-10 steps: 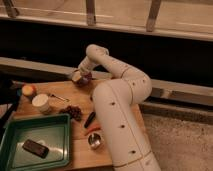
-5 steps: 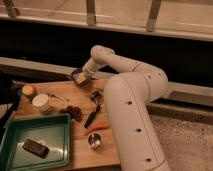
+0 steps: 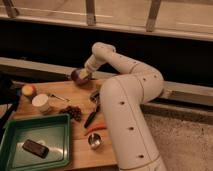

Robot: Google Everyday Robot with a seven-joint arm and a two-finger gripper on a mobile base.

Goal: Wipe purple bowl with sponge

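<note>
The tool (image 3: 86,74), pinching the pale yellow sponge (image 3: 84,75), is pressing into the purple bowl (image 3: 78,77) at the wooden counter's (image 3: 60,90) far edge, apparently mid-wipe; next, sweeping around the bowl's inside.

White glossy robot arm (image 3: 127,95) with dark round dots, its gripper (image 3: 86,73) at the small round dark purple bowl (image 3: 77,76) on a pale yellow sponge block (image 3: 84,75). Tan wooden board (image 3: 80,145), green plastic tray (image 3: 35,137) with a dark brown rectangular block (image 3: 35,148), white round cup (image 3: 41,102), red-and-yellow round fruit (image 3: 28,90).

End effector (image 3: 86,73) presses the sponge (image 3: 83,75) into the purple bowl (image 3: 78,77)
</note>
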